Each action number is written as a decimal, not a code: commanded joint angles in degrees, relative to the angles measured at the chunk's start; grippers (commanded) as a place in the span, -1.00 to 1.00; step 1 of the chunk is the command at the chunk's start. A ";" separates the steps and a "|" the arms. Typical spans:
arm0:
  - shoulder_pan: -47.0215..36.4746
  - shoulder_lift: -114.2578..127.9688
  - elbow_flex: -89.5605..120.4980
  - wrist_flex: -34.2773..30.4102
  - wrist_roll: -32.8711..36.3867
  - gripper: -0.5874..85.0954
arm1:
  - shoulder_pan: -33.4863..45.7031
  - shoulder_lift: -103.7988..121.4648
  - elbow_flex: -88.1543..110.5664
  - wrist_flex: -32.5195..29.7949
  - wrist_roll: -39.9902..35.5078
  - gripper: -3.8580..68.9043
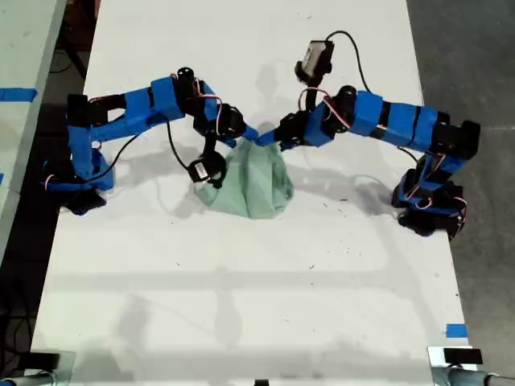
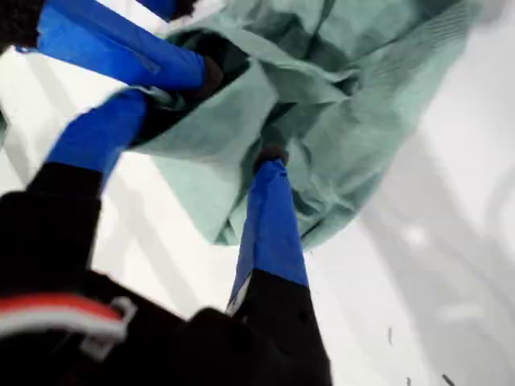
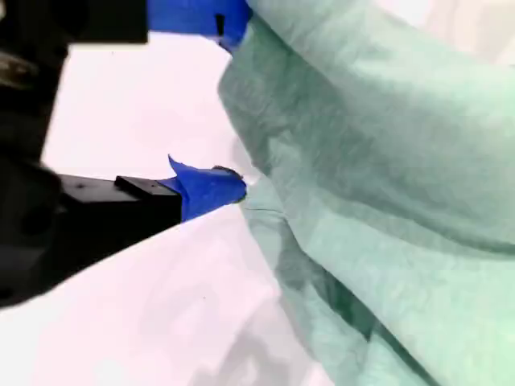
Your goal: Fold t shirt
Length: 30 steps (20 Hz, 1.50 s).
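The t shirt (image 1: 253, 185) (image 2: 362, 104) (image 3: 386, 177) is a pale mint-green bunch at the middle of the white table, between the two blue arms. Both grippers meet at its far, peaked edge. My first gripper (image 1: 269, 138) (image 2: 211, 129), on the arm at the exterior view's right, has its fingers spread, with a fold of cloth between them and one fingertip (image 2: 269, 157) pressed into the cloth. My second gripper (image 1: 241, 133) (image 3: 237, 112), on the arm at the exterior view's left, has its fingers apart at the shirt's edge, and bare table shows between them.
The white table (image 1: 241, 305) runs well past the shirt towards the near edge. The arm bases (image 1: 80, 181) (image 1: 430, 205) stand at the exterior view's left and right table edges. Blue tape (image 1: 455, 330) marks the near corner at the exterior view's right. Dark floor (image 1: 483, 64) lies beyond that side.
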 commanded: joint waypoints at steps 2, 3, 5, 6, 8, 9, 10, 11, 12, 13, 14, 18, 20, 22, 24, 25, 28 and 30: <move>-7.56 10.72 -0.97 3.25 1.85 -0.40 | 7.73 7.73 1.32 6.06 -3.52 0.18; -8.79 14.77 0.26 4.48 2.02 -0.75 | 8.44 10.81 3.78 7.03 -3.34 0.17; -10.72 25.14 3.78 5.80 2.72 -0.99 | 9.23 19.95 10.20 8.61 -2.02 0.13; -11.25 30.23 4.83 6.77 2.81 -0.99 | 9.23 26.02 14.41 8.79 -1.49 -0.32; -7.73 40.52 8.09 7.47 1.32 -0.99 | 5.36 40.52 23.64 7.82 1.32 -0.90; -3.52 45.62 12.13 7.03 -1.05 -0.99 | 1.05 47.11 27.42 7.21 3.78 -0.90; 1.93 50.98 18.28 4.92 -4.13 -0.99 | -4.31 52.73 31.03 6.33 6.42 -0.90; 7.65 56.87 27.33 0.18 -6.94 -0.99 | -10.20 57.13 35.60 4.39 8.35 -0.90; 12.48 63.11 37.97 -5.54 -9.14 -0.99 | -15.21 60.56 40.78 1.49 9.40 -0.90; 14.68 68.99 48.96 -9.76 -9.76 -0.99 | -19.51 62.93 46.05 -1.67 9.84 -0.90; 14.68 75.85 59.68 -12.30 -10.72 -0.99 | -22.59 64.16 50.71 -3.25 11.34 -0.90; 20.74 91.32 89.47 -28.21 -13.97 -0.99 | -26.72 74.88 67.76 -5.54 13.89 -0.90; 22.41 91.85 96.59 -34.37 -13.01 -0.99 | -26.46 93.16 79.10 -2.11 14.24 -0.90; 22.59 94.66 102.22 -39.11 -9.49 -0.99 | -26.37 102.22 84.38 4.57 15.21 -0.90; 22.50 98.96 108.72 -42.71 -5.45 -0.99 | -24.87 102.22 87.19 5.27 13.62 -0.90; 21.62 103.89 113.91 -42.63 -5.54 -0.99 | -23.55 102.22 88.68 7.65 13.45 -0.90; 16.96 128.14 123.93 -26.28 -9.05 -0.99 | -18.28 102.22 97.12 7.38 9.84 -0.90; 14.50 127.53 123.93 -25.22 -8.00 -0.99 | -17.84 102.30 98.26 7.47 12.30 -0.90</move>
